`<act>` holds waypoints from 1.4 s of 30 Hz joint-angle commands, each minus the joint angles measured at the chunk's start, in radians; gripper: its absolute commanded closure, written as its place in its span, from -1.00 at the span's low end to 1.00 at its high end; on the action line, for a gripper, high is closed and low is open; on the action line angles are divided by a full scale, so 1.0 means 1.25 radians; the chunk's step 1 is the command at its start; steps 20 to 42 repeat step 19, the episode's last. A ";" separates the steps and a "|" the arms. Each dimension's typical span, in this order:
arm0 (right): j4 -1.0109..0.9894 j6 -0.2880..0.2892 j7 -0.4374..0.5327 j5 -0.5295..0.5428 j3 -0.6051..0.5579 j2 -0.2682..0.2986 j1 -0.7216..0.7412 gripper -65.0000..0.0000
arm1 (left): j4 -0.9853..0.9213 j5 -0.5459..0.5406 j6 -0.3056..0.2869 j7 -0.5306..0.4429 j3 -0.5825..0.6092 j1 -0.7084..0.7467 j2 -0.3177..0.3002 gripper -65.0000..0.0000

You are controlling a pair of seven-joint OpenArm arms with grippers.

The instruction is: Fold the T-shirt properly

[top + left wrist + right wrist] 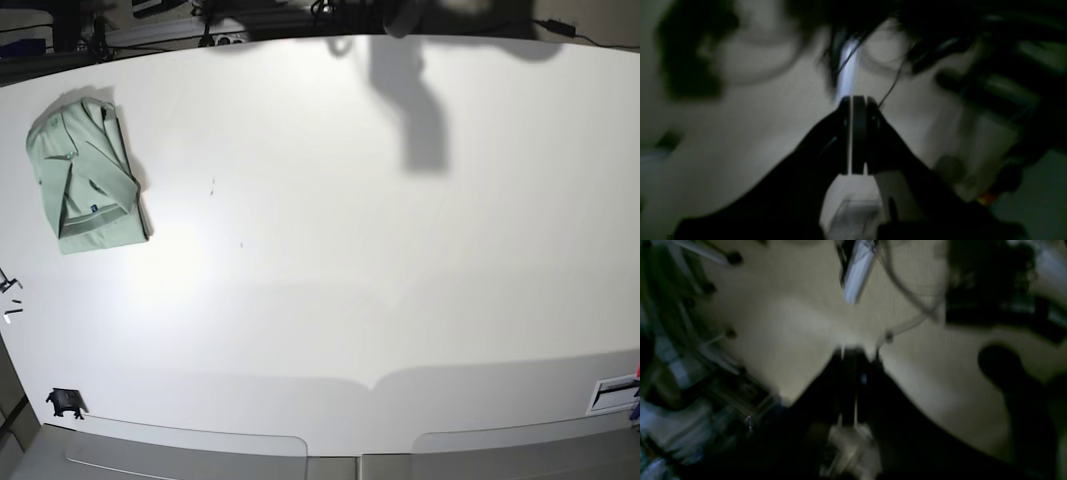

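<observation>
I see the pale mint-green cotton T-shirt (88, 178) lying folded at the white table's (340, 250) far left corner, long axis running away from me; my left gripper is likely nearer; left gripper (855, 100) and right both closed, empty.

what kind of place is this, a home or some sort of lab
Probably a robotics lab or test bench, not a home: a wide bare white table, one folded T-shirt laid at its far corner, and cables and equipment crowded along the far edge.
</observation>
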 commanded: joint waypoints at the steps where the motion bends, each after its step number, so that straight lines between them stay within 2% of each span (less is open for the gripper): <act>1: -0.045 0.004 0.010 -0.016 -0.044 0.000 0.043 1.00 | -0.060 0.035 0.006 -0.036 0.016 -0.018 -0.007 1.00; 2: -0.101 0.001 0.016 -0.032 -0.094 -0.015 0.093 1.00 | -0.131 0.068 0.006 -0.078 0.036 -0.062 -0.007 1.00; 4: -0.207 -0.049 0.016 -0.037 -0.179 -0.055 0.184 1.00 | -0.261 0.120 0.007 -0.127 0.065 -0.145 -0.003 1.00; 8: -0.392 -0.161 0.042 -0.035 -0.285 -0.149 0.328 1.00 | -0.442 0.188 0.018 -0.159 0.068 -0.267 0.032 1.00; 14: -0.535 -0.326 0.050 -0.023 -0.320 -0.271 0.426 1.00 | -0.514 0.187 0.157 -0.179 0.068 -0.346 0.083 1.00; 16: -0.542 -0.380 0.050 -0.002 -0.320 -0.292 0.432 1.00 | -0.513 0.187 0.179 -0.180 0.068 -0.359 0.096 1.00; 18: -0.542 -0.407 0.049 0.042 -0.320 -0.305 0.432 1.00 | -0.512 0.187 0.181 -0.180 0.068 -0.370 0.104 1.00; 19: -0.542 -0.407 0.049 0.062 -0.320 -0.311 0.432 1.00 | -0.511 0.187 0.181 -0.180 0.068 -0.375 0.106 1.00; 42: -0.542 -0.407 0.049 0.062 -0.320 -0.311 0.432 1.00 | -0.511 0.187 0.181 -0.180 0.068 -0.375 0.106 1.00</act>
